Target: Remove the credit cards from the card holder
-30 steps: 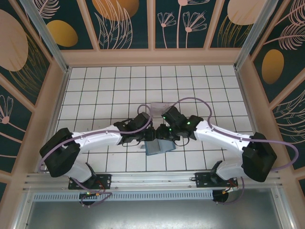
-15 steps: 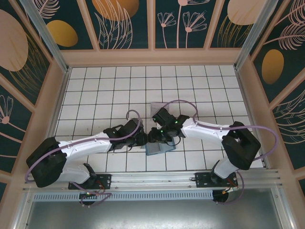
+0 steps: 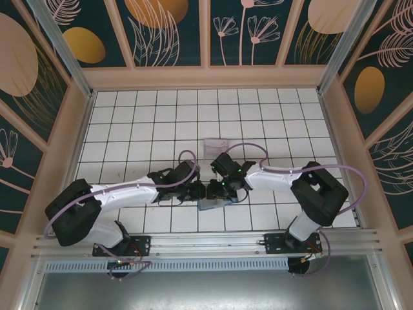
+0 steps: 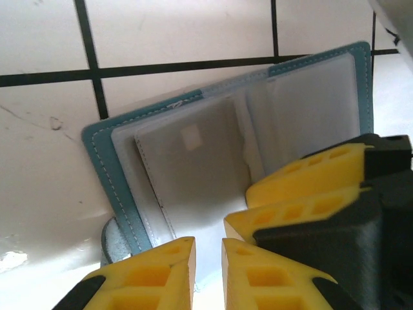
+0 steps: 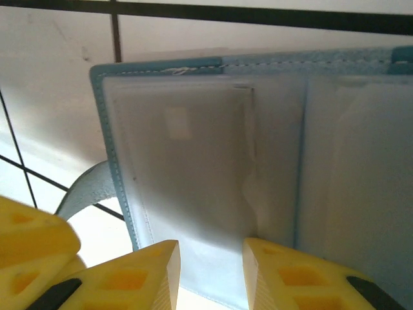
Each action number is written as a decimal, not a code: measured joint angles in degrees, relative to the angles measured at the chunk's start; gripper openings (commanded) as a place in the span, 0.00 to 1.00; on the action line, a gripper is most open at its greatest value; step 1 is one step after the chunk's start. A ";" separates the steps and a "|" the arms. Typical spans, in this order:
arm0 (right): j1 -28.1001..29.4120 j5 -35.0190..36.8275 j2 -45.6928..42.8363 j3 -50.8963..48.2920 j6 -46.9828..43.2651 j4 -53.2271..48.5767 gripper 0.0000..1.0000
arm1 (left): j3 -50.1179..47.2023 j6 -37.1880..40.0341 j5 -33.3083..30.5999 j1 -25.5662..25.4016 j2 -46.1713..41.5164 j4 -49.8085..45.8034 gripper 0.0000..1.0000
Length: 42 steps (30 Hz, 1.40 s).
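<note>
Found: small slate-blue, leather-like bifold card holder (image 3: 216,204) lying open and flat on white tiled table (image 3: 142,123), near middle, between the two arms. Long axis running across the table, left to right, slightly tilted.

Seen through clear sleeve, in the pocket at the left of both wrist views: thin grey rectangular credit card (image 4: 193,168), fully seated.

Left gripper (image 4: 208,261): yellow fingers drawn to a narrow slit at the holder's near edge, just short of the card. Cannot tell whether the sleeve edge is pinched. Right gripper (image 5: 210,265): jaws part-way apart, set over the same near edge, nothing visibly clamped. Fingers of the two grippers just beside each other, crowded.

Judged: card straight ahead of both pairs of fingertips, right gripper marginally the nearer. Pocket mouth probably toward the centre fold; not confirmed. Withdrawal likely to need one gripper pinning the cover and the other drawing the card along its pocket.

Open tiles on all far sides. Clear plastic box (image 3: 216,145) beyond the holder, well apart. Chief hazards: fingers fouling each other, holder sliding loose on the tiles.
</note>
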 measured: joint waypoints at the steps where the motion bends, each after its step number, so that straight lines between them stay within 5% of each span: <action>1: -0.33 -0.55 -0.15 -0.46 0.02 0.66 0.33 | 0.13 -0.02 0.39 0.00 0.26 0.13 0.20; 11: -1.79 -1.20 -2.12 -2.32 0.02 2.49 0.31 | 0.92 0.02 0.61 -0.04 3.78 -0.57 0.19; 19: -2.58 -0.76 -3.74 -4.68 0.22 2.99 0.19 | 3.23 0.92 0.63 -0.04 7.10 -1.40 0.18; 25: -2.19 0.74 -3.89 -4.22 0.02 1.68 0.33 | 4.15 1.31 -0.90 -0.04 7.10 -3.06 0.17; 42: 8.46 17.64 8.39 16.46 -0.37 -16.00 0.42 | -5.46 -0.68 -3.91 5.03 -3.89 -3.91 0.19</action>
